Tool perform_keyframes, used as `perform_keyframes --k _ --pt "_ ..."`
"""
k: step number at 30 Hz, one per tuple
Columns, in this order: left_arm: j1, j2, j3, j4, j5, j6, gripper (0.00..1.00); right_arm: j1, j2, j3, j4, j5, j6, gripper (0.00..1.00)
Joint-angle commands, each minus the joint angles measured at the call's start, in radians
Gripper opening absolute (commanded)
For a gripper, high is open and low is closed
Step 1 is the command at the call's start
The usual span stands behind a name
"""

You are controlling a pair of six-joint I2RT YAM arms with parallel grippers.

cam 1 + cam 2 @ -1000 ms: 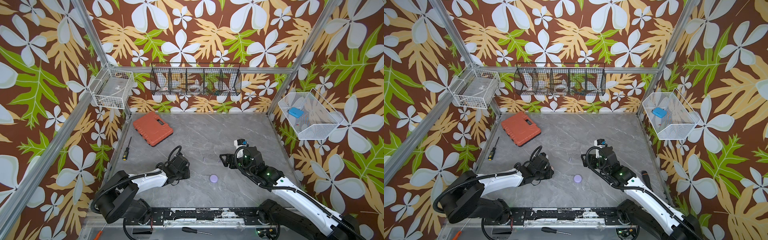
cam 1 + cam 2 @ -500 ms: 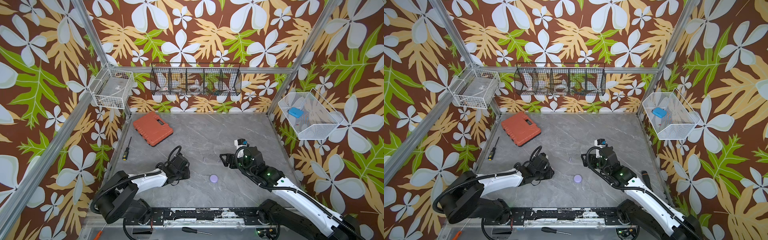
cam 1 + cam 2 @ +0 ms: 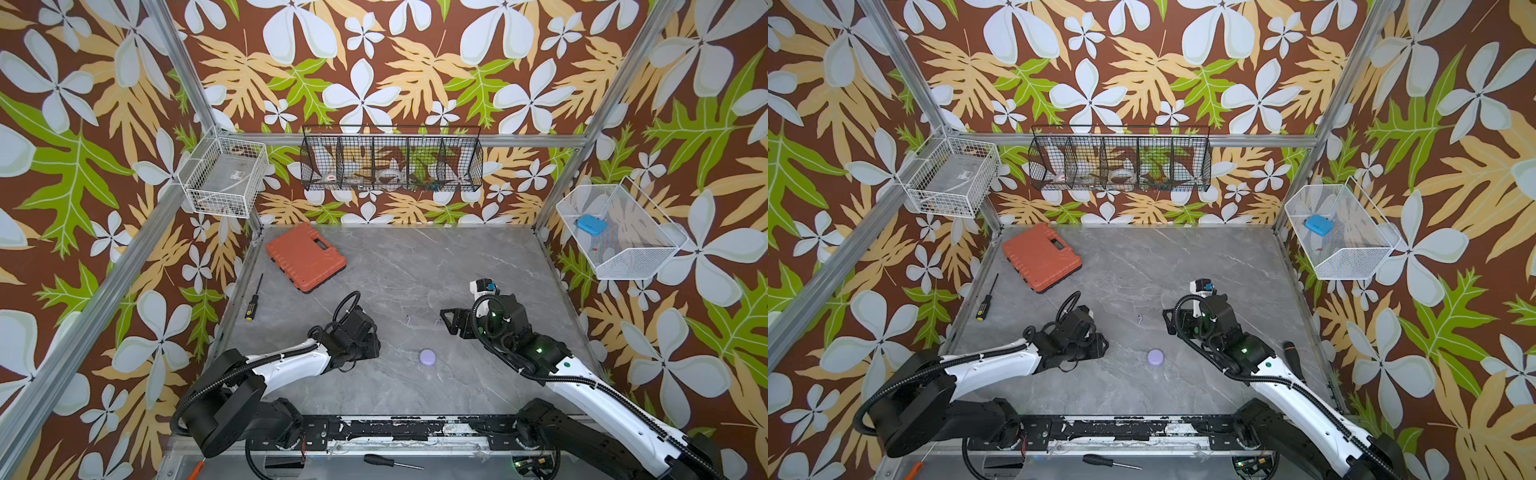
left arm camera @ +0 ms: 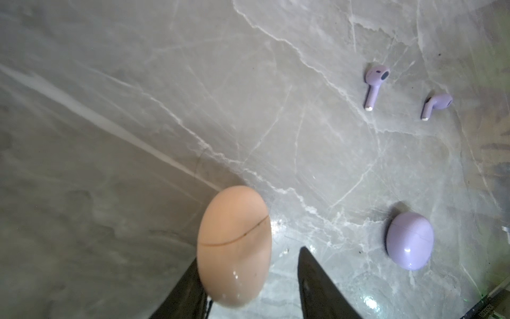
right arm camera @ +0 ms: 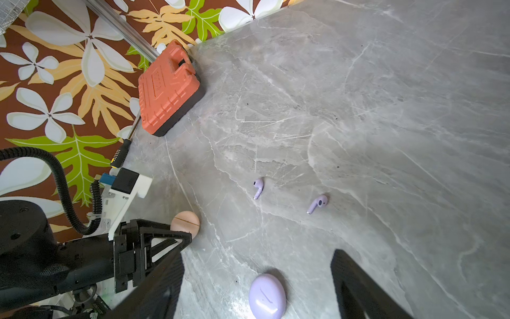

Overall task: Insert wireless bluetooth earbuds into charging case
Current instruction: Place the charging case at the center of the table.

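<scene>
A closed peach-pink charging case (image 4: 234,248) sits between the fingers of my left gripper (image 4: 249,256). It rests against one finger, with a clear gap to the other, so the jaws are open. A closed lavender charging case (image 3: 427,357) lies on the grey table to the right of that gripper. Two lavender earbuds (image 4: 374,82) (image 4: 437,105) lie loose farther back, in front of my right gripper (image 3: 451,322). That gripper stands wide open and holds nothing. In the right wrist view, the lavender case (image 5: 267,297) shows between its fingers.
An orange tool case (image 3: 305,257) lies at the back left, with a screwdriver (image 3: 253,297) along the left edge. Wire baskets hang on the left (image 3: 224,183), back (image 3: 390,162) and right (image 3: 619,232) walls. Another screwdriver (image 3: 390,461) lies below the front rail.
My left gripper's jaws have spread apart around the pink case. My left arm has shifted a little, my right arm stays in place, and the lavender case and earbuds have not moved.
</scene>
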Motion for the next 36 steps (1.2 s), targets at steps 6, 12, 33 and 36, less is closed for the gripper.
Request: perform_keyframes --k 6,12,33,36 --pt "0.017 -0.035 0.016 -0.08 -0.032 0.049 0.63 0.0 -0.022 -0.013 -0.035 -0.004 0.012 0.84" --pt "0.036 -0.084 0.082 -0.195 -0.057 0.116 0.69 -0.001 -0.041 -0.025 -0.084 -0.002 0.006 0.85" --pt "-0.149 -0.186 0.224 -0.299 -0.109 -0.023 1.0 -0.001 -0.051 -0.019 -0.315 0.13 0.024 1.0" --pt "-0.184 -0.147 0.214 -0.264 -0.086 -0.058 1.0 0.0 -0.042 -0.006 -0.338 0.144 0.039 1.0"
